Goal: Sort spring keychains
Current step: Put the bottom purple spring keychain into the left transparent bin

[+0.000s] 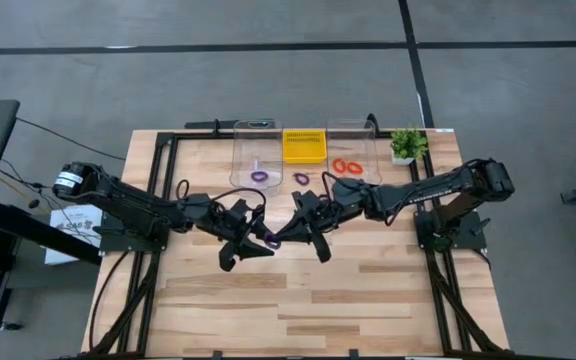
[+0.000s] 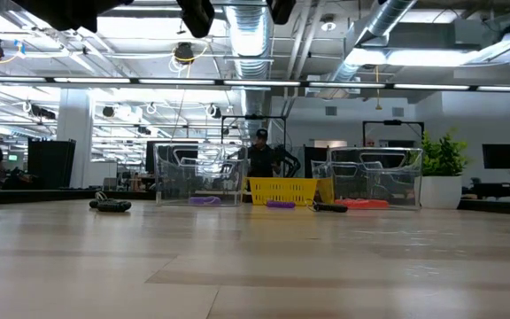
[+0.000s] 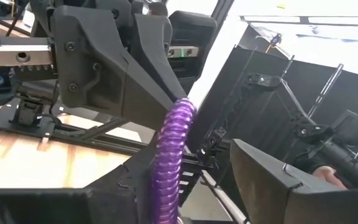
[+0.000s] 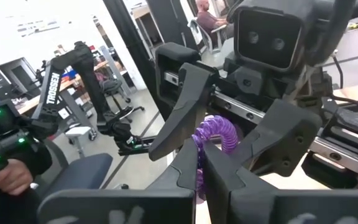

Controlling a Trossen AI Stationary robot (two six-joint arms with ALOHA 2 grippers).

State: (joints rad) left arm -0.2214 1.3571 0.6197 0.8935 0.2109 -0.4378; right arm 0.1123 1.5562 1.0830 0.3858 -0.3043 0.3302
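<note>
The wrist views reveal the purple spring keychain pinched in the closed right gripper, between the spread fingers of the left gripper, mid-desk.

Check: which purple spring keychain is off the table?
The purple spring keychain between the left gripper and right gripper, pinched by the shut right one. The other purple ones lie by the bins at the table's far edge.

both arms meeting mid-table, left gripper fingers spread, right gripper fingers closed
</note>
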